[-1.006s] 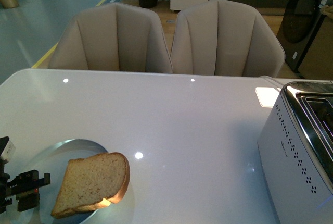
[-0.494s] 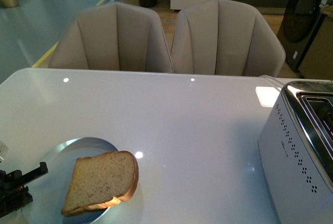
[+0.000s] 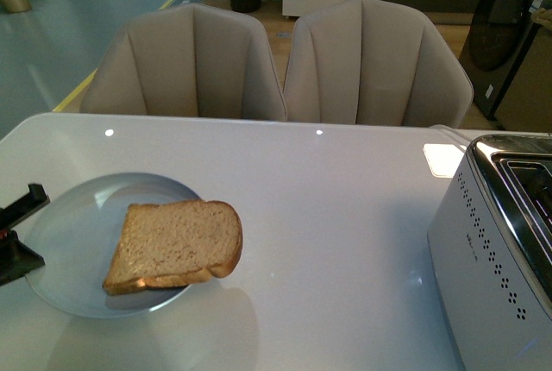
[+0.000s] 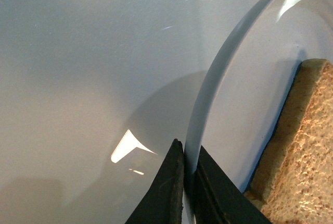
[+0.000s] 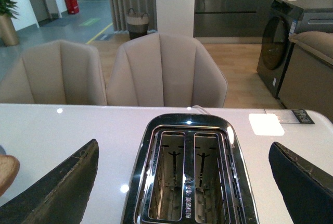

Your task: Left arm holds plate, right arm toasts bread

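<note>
The pale blue-grey plate hangs above the white table at the front left and casts a shadow below it. The slice of brown bread lies on it and overhangs its right rim. My left gripper is shut on the plate's left rim. The left wrist view shows its black jaws pinching the rim, with the bread close by. My right gripper is open and empty above the toaster. A bread corner shows at that view's edge.
The white and chrome two-slot toaster stands at the table's right front, its slots empty. Two beige chairs stand behind the table's far edge. A bright white square patch lies on the table behind the toaster.
The plate with the bread has risen off the table and moved away from the front edge. My left gripper rose with it, still on the rim.
</note>
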`<state>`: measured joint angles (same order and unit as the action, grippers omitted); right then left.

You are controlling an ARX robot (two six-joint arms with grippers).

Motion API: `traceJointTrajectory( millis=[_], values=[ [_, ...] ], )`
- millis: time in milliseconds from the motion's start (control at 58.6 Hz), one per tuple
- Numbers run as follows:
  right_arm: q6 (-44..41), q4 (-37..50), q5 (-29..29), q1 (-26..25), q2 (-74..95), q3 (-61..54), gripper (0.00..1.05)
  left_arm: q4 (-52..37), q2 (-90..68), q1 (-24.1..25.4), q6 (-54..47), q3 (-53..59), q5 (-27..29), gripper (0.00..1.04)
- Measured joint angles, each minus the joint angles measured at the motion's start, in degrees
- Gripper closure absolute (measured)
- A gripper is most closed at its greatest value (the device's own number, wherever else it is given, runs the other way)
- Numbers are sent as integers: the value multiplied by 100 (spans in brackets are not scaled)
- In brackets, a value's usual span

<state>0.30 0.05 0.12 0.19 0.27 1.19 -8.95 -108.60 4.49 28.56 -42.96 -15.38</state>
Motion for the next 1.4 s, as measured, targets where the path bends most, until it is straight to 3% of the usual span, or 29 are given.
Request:
traceJointTrajectory(
  millis=[307,529,546,1398],
  values=[
    [0,0,0,0,0,0,9,315,1484,-863,413,212,-175,101],
    [0,0,0,0,0,0,9,658,2253,-1641,678,247,26,101],
    [0,0,-15,0,0,0,9,1117,2708,-3324,1718,9,610,101],
    [0,0,0,0,0,0,9,1121,2728,-3359,1784,-28,660,101]
  ],
)
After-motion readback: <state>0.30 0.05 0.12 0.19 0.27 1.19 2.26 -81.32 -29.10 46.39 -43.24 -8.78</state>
